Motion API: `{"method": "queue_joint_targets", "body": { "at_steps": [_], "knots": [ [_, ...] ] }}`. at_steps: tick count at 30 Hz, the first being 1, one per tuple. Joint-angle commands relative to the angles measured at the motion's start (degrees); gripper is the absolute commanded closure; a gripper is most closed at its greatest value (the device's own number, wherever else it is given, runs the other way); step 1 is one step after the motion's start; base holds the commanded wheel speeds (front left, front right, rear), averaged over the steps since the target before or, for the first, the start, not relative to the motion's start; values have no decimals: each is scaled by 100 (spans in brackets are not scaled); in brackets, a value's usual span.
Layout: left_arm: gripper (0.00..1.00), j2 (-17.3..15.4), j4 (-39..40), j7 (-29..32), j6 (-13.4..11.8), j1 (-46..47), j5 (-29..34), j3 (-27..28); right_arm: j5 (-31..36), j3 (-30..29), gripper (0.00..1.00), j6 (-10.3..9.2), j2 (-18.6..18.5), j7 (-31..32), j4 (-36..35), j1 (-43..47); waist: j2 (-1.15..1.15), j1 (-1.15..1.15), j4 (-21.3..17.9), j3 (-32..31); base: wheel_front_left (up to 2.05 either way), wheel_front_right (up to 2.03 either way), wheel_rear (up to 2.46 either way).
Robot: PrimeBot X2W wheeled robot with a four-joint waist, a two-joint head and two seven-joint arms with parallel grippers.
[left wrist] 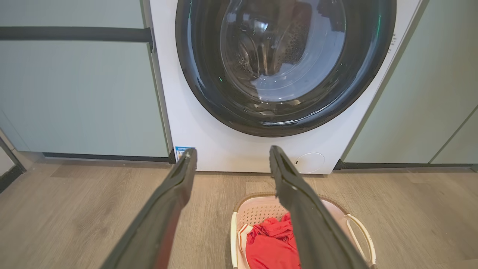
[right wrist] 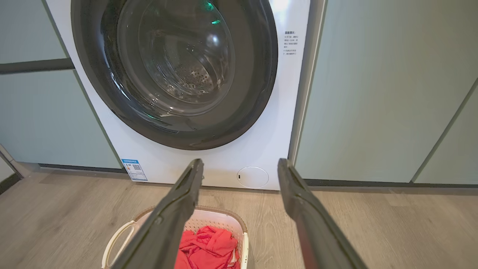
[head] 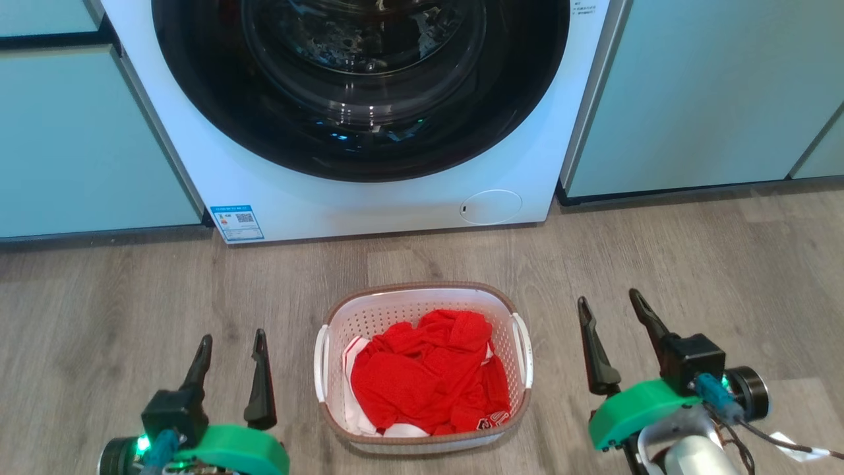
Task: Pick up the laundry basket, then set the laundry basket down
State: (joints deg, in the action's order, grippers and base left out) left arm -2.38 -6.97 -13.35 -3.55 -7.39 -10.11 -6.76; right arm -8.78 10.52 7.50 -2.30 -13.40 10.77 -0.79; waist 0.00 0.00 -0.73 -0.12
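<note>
Laundry basket (head: 409, 315) stood on the wood floor (head: 132, 297) before the washing machine (head: 369, 204), red clothing (head: 428, 376) inside. Left gripper (head: 233, 335) and right gripper (head: 608, 296) flanked it, clear of its handles, fingers pointing toward the machine, jaws spread wide, holding nothing.

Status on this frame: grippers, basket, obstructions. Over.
Left gripper open, empty. Right gripper open, empty. Laundry basket on floor between them, untouched, red clothing inside. Handles unobstructed.

free: floor (head: 165, 297) both sides of laundry basket (head: 409, 315) | blocked ahead: washing machine (head: 369, 204)
</note>
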Motion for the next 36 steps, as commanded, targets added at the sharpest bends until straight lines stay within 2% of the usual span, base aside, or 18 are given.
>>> {"method": "queue_joint_targets", "body": {
  "at_steps": [1,5,36],
  "knots": [
    [0,-49,195,-108,-43,125,177,144,204,161,0,-1,-55,-104,-237,-145,0,0,-2,-4,0,0,0],
    [0,-51,226,-164,-83,86,367,126,440,200,0,-1,-58,-160,-255,-131,0,0,-8,-7,0,0,0],
    [0,-50,241,-164,-121,110,293,136,365,148,0,-1,-58,-160,-214,-151,0,0,-26,55,0,0,0]
  ]
}}
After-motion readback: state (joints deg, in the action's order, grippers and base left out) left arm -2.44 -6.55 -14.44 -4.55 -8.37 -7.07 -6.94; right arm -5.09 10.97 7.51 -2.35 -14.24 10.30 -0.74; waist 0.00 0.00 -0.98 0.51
